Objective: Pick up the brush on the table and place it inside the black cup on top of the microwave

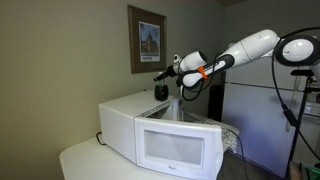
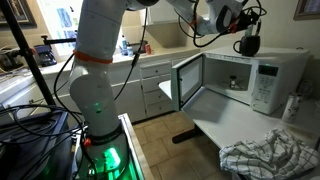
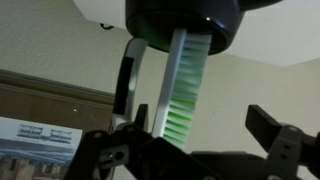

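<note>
The black cup (image 1: 160, 92) stands on top of the white microwave (image 1: 150, 118); both also show in an exterior view, cup (image 2: 248, 45) on microwave (image 2: 275, 75). In the upside-down wrist view the cup (image 3: 185, 20) fills the top edge. The brush (image 3: 185, 85), white with green bristles, has one end inside it. My gripper (image 3: 205, 125) is right at the cup and open. The brush's free end is near one finger, and a wide gap separates it from the other finger. The gripper also shows in both exterior views (image 1: 165, 72) (image 2: 250, 22). The cream table (image 1: 80, 160) carries the microwave.
The microwave door (image 2: 190, 85) hangs open over the table (image 2: 250, 125). A crumpled checked cloth (image 2: 270, 155) lies on the table near it. A framed picture (image 1: 147, 40) hangs on the wall behind. A camera on a stand (image 1: 298, 50) is beside the arm.
</note>
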You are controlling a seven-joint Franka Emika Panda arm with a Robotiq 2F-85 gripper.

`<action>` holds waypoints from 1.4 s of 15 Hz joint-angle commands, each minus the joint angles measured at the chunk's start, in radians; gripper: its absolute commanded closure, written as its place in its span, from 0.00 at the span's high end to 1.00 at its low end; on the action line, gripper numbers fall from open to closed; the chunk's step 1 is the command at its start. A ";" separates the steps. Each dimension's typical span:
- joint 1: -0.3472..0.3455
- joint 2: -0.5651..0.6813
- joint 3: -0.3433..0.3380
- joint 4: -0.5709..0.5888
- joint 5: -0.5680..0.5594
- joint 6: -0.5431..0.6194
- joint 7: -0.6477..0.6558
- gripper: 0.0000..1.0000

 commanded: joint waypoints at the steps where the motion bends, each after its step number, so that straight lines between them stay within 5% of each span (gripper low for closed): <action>1: 0.009 -0.020 -0.006 0.006 -0.022 -0.074 -0.004 1.00; 13: -0.005 -0.056 0.005 0.033 -0.012 -0.222 -0.019 1.00; 18: -0.043 -0.143 0.067 -0.055 -0.005 -0.200 -0.108 1.00; 20: -0.088 -0.173 0.143 -0.099 0.026 -0.131 -0.205 1.00; 21: -0.042 -0.111 0.077 -0.012 -0.001 -0.171 -0.126 1.00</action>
